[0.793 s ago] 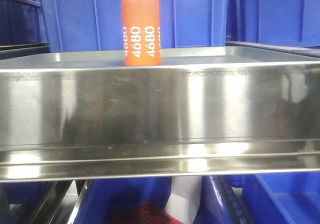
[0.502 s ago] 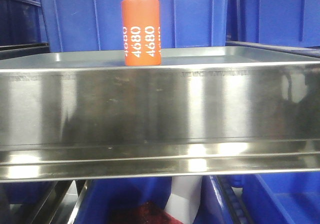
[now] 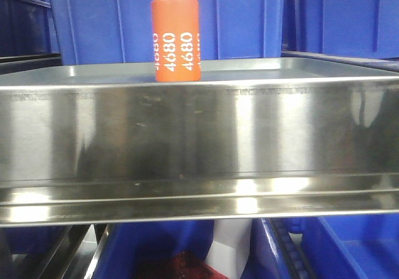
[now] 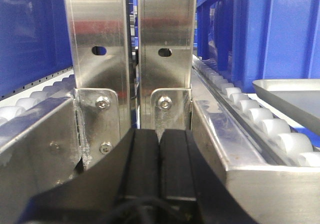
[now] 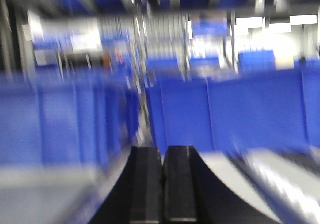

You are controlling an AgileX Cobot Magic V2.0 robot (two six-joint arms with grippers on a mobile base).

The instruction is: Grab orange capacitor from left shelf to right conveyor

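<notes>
An orange capacitor [image 3: 176, 39] marked 4680 stands upright on the shiny steel left shelf [image 3: 199, 136], a little left of centre, with blue bins [image 3: 249, 17] behind it. The left gripper [image 4: 160, 136] is closed and empty, facing steel rack posts [image 4: 97, 49]. The right gripper [image 5: 162, 156], seen in a blurred view, also looks closed and empty.

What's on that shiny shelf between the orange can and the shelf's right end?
Nothing. In the front-facing view, the left shelf is bare steel from the orange capacitor to its right rim.
</notes>
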